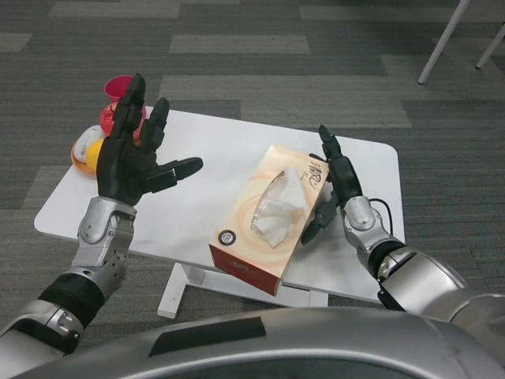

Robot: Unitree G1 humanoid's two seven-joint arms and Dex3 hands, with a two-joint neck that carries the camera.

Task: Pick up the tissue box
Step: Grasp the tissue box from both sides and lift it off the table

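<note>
Lying near the front edge of the white table (221, 150), tissue box (268, 217) sits at an angle, white tissue poking out of the top slot. Right hand (335, 185) is flat against the box's right side, fingers straight, thumb down by the box edge, not wrapped around it. Left hand (134, 154) is raised above the table's left part, fingers spread, holding nothing, well apart from the box. Colourful objects (99, 134) behind left hand at the table's far left corner.

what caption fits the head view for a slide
Right hand against the side of the tissue box on the white table, left hand raised open.
</note>
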